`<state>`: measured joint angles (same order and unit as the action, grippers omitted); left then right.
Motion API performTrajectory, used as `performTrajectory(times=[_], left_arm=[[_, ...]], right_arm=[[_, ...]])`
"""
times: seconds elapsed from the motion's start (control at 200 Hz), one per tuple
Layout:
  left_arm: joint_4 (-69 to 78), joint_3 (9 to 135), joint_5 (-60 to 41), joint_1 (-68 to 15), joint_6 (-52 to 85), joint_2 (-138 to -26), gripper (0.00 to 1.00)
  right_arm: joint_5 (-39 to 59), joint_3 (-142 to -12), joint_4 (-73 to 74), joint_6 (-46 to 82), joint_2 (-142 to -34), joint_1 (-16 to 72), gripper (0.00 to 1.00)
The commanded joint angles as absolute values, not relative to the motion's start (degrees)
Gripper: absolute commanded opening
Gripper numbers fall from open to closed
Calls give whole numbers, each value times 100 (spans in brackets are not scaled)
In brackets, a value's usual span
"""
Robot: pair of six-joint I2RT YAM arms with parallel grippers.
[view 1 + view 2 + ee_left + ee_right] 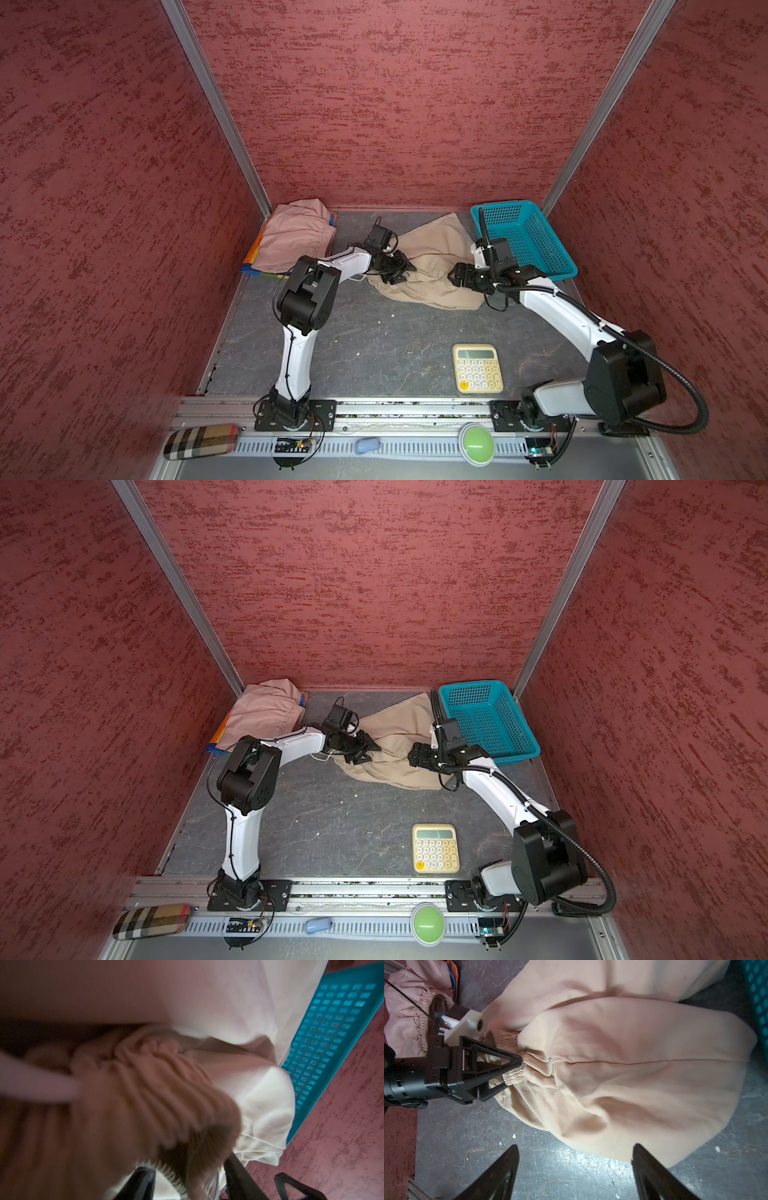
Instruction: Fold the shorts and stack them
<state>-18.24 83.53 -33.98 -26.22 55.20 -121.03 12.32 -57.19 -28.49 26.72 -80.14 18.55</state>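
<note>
Beige shorts (438, 291) lie rumpled at mid-frame in both top views, beside the teal basket (505, 204). The left gripper (405, 270) pinches their gathered waistband (jaws narrowed on the cloth). The right gripper (454, 275), just right of them, gapes wide and empty.

The worktop (353, 340) is a dark grey, stone-veined slab with a few pale specks (390, 314) on it. The beige shorts (432, 266) lie crumpled between the left claw (405, 270) and the right claw (453, 276). Their gathered waist is pinched in the left claw, and the cloth spreads under the wide-open right claw. Just beyond the right claw, on its outer side, stands a teal basket (540, 249), close beside the beige cloth. A cream calculator (477, 368) lies flat, well back from the right claw towards the arm bases. On the left claw's outer side, in the far corner, the rainbow shorts (250, 262) lie flat with the pink shorts (291, 241) on top.
</note>
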Motion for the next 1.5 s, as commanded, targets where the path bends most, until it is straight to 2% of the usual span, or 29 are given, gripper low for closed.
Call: performTrajectory(times=[0.0,0.07,0.12,0.366,0.586,0.696,0.947,1.162,1.202,1.252,1.287,1.353,1.378,1.408,1.498], left_arm=[[-1121,8330,-3453,-2694,5978,-12212,36],[-1012,8335,-3563,-2700,6044,-12174,12],[-978,8342,-3676,-2669,6077,-12065,0],[-1450,8095,-4324,-1960,5842,-10712,0],[-2471,7775,-4781,-892,5150,-9433,0],[-2384,7176,-4971,-575,5183,-8992,0],[-2254,6344,-5105,-247,5185,-8442,0],[-2032,6270,-5322,121,5280,-8375,0],[-1965,6290,-5373,131,5310,-8414,0],[-1856,6293,-5421,132,5370,-8461,0],[-1743,6285,-5458,132,5427,-8497,0],[-1492,6298,-5483,164,5540,-8611,0],[-1387,6335,-5492,182,5579,-8693,0],[-1266,6420,-5516,219,5638,-8811,0],[-897,6885,-5673,335,5857,-9244,0]], right_arm=[[1237,-5652,-2628,2603,-7947,1828,92],[1159,-5660,-2669,2550,-7961,1820,96],[1094,-5665,-2705,2523,-7954,1806,99],[1408,-5540,-2517,2736,-7900,1625,99],[1573,-5632,-2193,2969,-8297,1600,99],[1907,-5652,-1635,3390,-8687,1574,99],[2488,-5963,-509,4411,-9876,1610,99],[2456,-6026,76,4797,-10431,1818,99],[2463,-6106,210,4867,-10597,1819,90],[2435,-6211,415,4961,-10738,1818,73],[2378,-6371,460,4983,-10807,1819,57],[2189,-6948,138,4802,-10910,1819,16],[2080,-7198,-59,4678,-10931,1817,7],[1954,-7585,-329,4542,-10928,1806,0],[1546,-8652,-1179,3929,-10739,1735,0]])
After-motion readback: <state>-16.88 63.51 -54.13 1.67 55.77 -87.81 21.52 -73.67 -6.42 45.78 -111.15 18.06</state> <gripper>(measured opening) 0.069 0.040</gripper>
